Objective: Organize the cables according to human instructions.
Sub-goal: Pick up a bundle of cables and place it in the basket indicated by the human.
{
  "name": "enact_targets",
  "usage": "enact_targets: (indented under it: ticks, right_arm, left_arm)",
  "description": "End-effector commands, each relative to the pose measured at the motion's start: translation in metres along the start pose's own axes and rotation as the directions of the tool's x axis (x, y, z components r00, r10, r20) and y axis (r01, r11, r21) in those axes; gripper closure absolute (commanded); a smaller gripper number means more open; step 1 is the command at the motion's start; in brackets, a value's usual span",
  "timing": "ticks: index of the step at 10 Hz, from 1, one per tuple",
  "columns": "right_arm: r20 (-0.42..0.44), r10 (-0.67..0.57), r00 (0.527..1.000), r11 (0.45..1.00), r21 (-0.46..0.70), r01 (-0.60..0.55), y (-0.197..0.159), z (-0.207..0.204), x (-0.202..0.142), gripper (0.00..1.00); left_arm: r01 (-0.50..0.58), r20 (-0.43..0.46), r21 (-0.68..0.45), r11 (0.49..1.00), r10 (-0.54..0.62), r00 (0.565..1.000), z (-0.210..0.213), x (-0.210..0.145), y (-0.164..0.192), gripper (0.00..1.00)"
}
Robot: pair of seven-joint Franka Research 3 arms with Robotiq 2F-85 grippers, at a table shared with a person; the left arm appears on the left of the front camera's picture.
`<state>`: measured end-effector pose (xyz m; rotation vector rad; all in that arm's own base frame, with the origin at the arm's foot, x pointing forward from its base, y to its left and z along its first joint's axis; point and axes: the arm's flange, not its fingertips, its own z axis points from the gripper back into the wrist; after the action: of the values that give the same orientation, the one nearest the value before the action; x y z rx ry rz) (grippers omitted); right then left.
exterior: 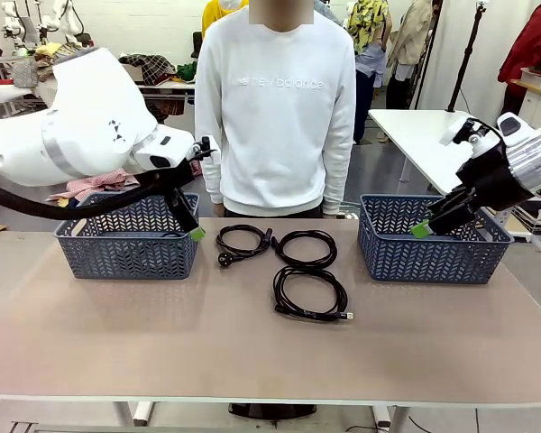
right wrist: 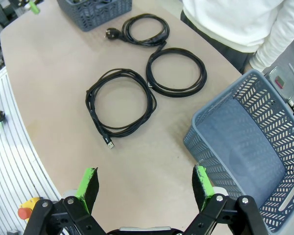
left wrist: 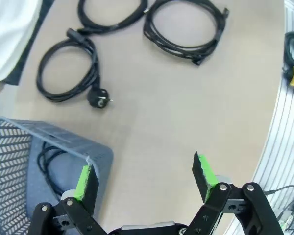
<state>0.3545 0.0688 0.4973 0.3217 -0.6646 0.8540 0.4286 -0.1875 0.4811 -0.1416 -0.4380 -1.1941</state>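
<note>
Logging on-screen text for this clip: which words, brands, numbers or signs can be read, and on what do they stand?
"new balance": faint lettering across the chest of the person's white sweatshirt.
No print can be read on the left basket, the right basket or the cables.

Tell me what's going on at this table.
A cable-sorting job is under way. Three coiled cables lie on the table between two baskets, and a fourth cable already sits in the left basket. The left claw hangs open at that basket's near corner. The right claw hangs open by the rim of the right basket. A person stands at the far side.
</note>
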Motion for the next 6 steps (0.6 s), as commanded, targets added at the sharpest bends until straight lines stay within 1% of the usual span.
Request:
enact_targets:
  ticks: [1, 3, 4, 6]
  right_arm:
    - [0.012, -0.001, 1.0, 1.0, 0.012, 0.001, -0.0018, -0.0005, 0.0002, 0.0]
    - [0.012, -0.001, 1.0, 1.0, 0.012, 0.001, -0.0018, -0.0005, 0.0002, 0.0]
    - [0.012, -0.001, 1.0, 1.0, 0.012, 0.001, -0.0018, -0.0005, 0.0002, 0.0]
    - [0.012, -0.001, 1.0, 1.0, 0.012, 0.001, -0.0018, -0.0005, 0.0002, 0.0]
  left_arm:
    - [0.033, 0.033, -0.019, 0.999, -0.032, 0.999, -0.0067, -0.0105, -0.0159, 0.0]
    - [0.05, 0.007, -0.017, 0.999, -0.05, 0.999, -0.0119, -0.008, -0.0254, 0.0]
    - [0.028, -0.005, -0.017, 0.999, -0.028, 1.0, -0.0078, -0.0022, -0.0199, 0.0]
    - [0.028, -0.005, -0.017, 0.999, -0.028, 1.0, -0.0078, -0.0022, -0.0199, 0.0]
